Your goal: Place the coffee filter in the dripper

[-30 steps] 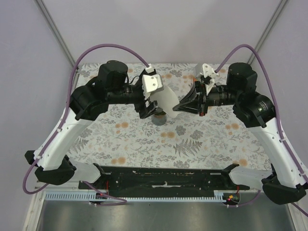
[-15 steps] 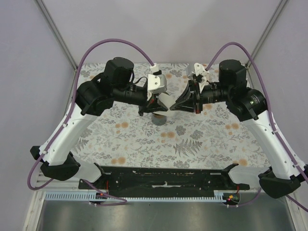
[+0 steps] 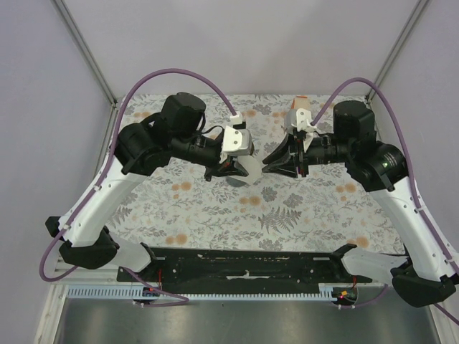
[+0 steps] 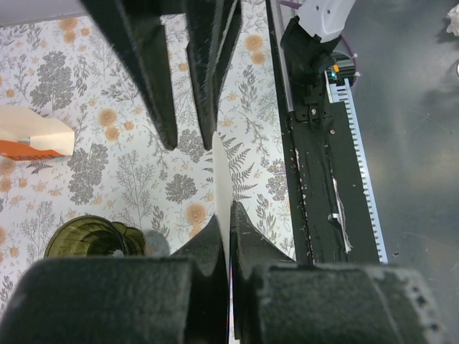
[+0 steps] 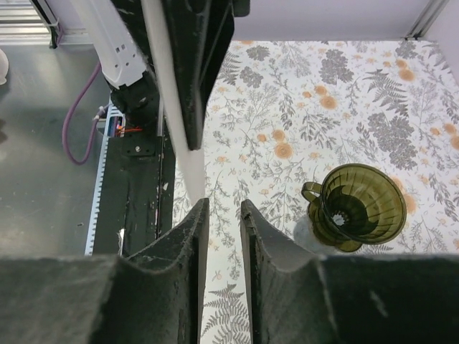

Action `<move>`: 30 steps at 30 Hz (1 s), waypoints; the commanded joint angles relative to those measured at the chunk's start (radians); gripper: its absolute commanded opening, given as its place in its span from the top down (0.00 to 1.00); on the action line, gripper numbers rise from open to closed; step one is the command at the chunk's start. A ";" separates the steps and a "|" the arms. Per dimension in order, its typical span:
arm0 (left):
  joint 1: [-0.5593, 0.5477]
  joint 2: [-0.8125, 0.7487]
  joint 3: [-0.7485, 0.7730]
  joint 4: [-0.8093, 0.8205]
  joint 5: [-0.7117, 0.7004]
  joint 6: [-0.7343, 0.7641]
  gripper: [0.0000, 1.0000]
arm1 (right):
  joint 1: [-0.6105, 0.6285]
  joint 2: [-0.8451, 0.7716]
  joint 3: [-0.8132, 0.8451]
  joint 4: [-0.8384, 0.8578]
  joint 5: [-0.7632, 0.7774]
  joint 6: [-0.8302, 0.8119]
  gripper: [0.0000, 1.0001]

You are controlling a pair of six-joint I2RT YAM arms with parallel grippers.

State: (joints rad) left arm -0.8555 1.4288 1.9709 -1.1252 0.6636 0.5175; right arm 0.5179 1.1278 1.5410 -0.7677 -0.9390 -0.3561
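Observation:
The coffee filter (image 4: 221, 172) shows edge-on as a thin white sheet, and my left gripper (image 4: 225, 213) is shut on it. From above, the filter (image 3: 251, 166) hangs between the two grippers over the middle of the table. My right gripper (image 5: 224, 203) stands open just beside the filter (image 5: 174, 115), a gap showing between its fingers, holding nothing. The dripper (image 5: 356, 203), a dark olive-green funnel with a handle, stands upright on the table below and to the side. It also appears in the left wrist view (image 4: 87, 238).
A white-and-orange pack (image 4: 36, 136) lies on the floral cloth, at the back behind the right arm (image 3: 301, 109). A grey object (image 5: 307, 233) sits right under the dripper. A black rail (image 3: 244, 265) runs along the near table edge.
The left gripper closed on the filter. The right gripper opened, let the filter go and drew back a little to the right.

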 commanded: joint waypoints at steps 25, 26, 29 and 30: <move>-0.024 -0.024 0.017 -0.013 0.002 0.058 0.98 | -0.006 0.044 0.028 -0.108 -0.152 -0.129 0.68; -0.024 -0.022 0.017 -0.013 0.001 0.058 0.98 | -0.006 0.043 0.028 -0.110 -0.153 -0.129 0.67; -0.024 -0.024 0.016 -0.012 -0.004 0.059 0.98 | -0.006 0.043 0.025 -0.127 -0.149 -0.141 0.60; -0.024 -0.025 0.016 -0.010 -0.004 0.061 0.98 | -0.006 0.043 0.027 -0.127 -0.149 -0.138 0.59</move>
State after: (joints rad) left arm -0.8726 1.4288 1.9705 -1.1507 0.6563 0.5522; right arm 0.5133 1.1755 1.5391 -0.9070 -1.0561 -0.4904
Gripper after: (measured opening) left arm 0.026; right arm 0.390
